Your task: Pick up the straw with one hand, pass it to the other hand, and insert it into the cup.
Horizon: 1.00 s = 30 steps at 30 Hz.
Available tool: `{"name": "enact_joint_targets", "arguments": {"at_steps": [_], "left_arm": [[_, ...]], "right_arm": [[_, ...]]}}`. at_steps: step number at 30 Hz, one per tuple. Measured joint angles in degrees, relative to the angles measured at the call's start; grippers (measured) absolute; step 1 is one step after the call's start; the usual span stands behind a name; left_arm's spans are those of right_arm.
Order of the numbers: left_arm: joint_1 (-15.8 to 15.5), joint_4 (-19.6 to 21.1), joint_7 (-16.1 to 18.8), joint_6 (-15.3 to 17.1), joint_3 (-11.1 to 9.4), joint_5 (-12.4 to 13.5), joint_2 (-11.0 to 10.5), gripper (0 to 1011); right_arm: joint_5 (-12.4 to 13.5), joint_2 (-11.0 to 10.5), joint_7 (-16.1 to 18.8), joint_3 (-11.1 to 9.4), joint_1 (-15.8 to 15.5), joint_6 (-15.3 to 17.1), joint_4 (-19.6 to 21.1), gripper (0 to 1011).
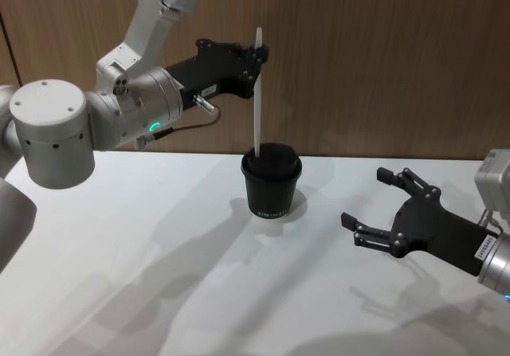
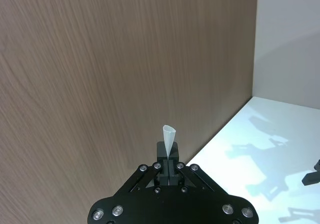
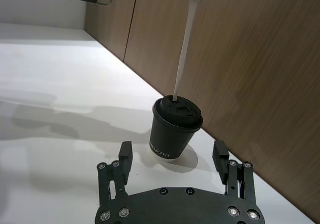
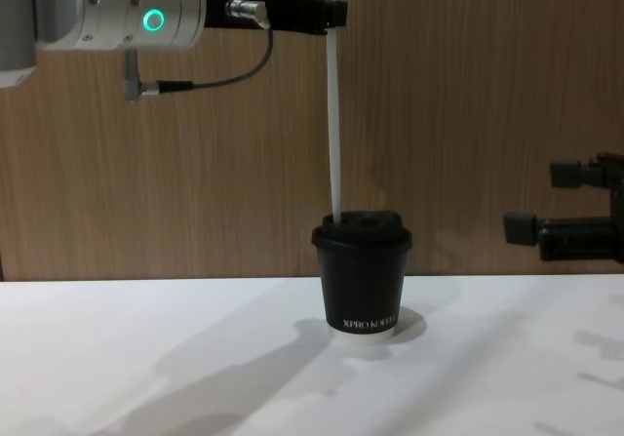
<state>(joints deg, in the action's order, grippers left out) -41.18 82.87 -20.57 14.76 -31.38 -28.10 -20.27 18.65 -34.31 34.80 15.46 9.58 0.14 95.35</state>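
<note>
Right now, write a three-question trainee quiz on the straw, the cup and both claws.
1. True or false: the left claw is shut on the straw.
2. Where is the straw's lower end? A) lying on the table B) at the lid of the cup C) between the right claw's fingers
3. Fill in: the right claw is ____ and holds nothing.

Key:
1. True. It pinches the straw near its top, and the straw hangs almost upright.
2. B. The tip meets the lid near its edge; how deep it goes cannot be told.
3. Open. It hovers apart from the cup, on the robot's right.
</note>
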Motion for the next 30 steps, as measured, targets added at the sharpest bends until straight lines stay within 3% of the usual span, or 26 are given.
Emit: {"name": "enact_joint_targets", "arguments": {"at_steps": [30], "left_arm": [[0.29,-3.81,-2.34,0.77,0.32,0.07,1.86,7]], "right_arm": [[0.00,0.00,0.00,0.00,0.00,0.00,0.00,1001]]}}
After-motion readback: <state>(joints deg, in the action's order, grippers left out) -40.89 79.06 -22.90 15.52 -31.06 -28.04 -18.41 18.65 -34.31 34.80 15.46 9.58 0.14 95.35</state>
